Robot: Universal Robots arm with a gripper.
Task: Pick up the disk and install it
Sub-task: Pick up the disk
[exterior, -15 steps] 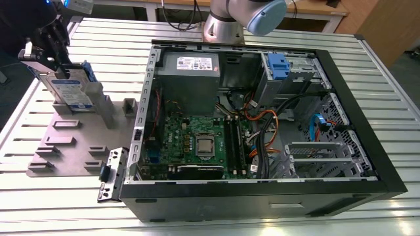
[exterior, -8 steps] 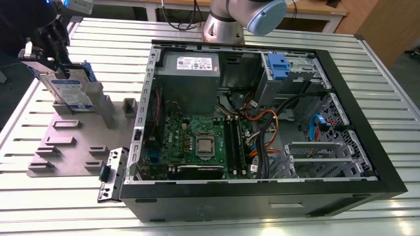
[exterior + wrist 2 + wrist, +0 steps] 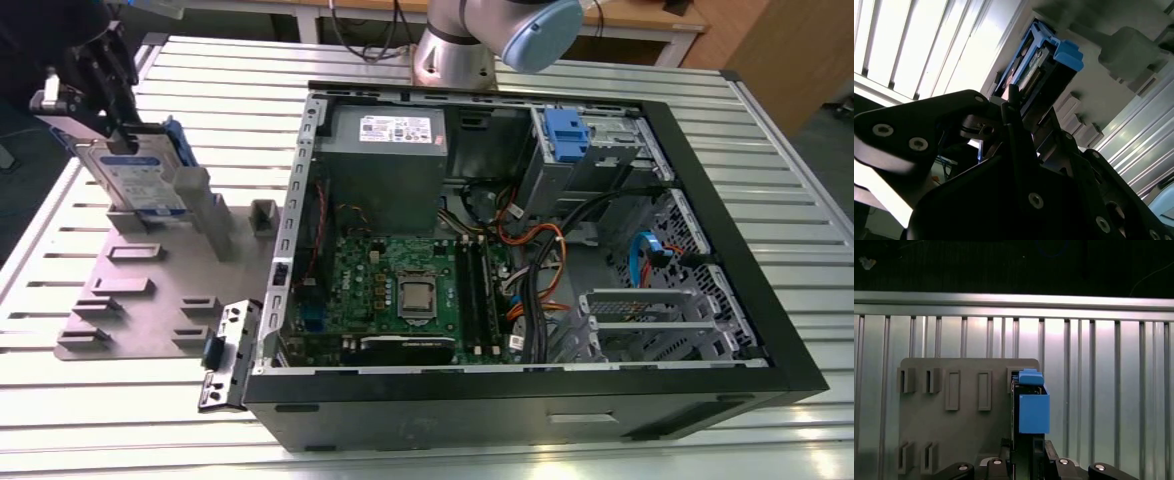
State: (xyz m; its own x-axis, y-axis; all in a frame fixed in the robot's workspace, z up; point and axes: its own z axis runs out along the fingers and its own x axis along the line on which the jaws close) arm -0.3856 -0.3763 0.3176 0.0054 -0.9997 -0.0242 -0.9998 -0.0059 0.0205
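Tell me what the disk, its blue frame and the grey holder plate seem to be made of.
Disk: silver-grey body with a dull sheen, likely metal; its white-and-blue label looks like paper.
Blue frame: evenly coloured, matte, moulded tab, probably plastic.
Holder plate: flat matte grey, blocky raised slots, looks like plastic; painted metal possible.

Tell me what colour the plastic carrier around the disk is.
Blue. The carrier framing the disk shows best in the first wrist view.
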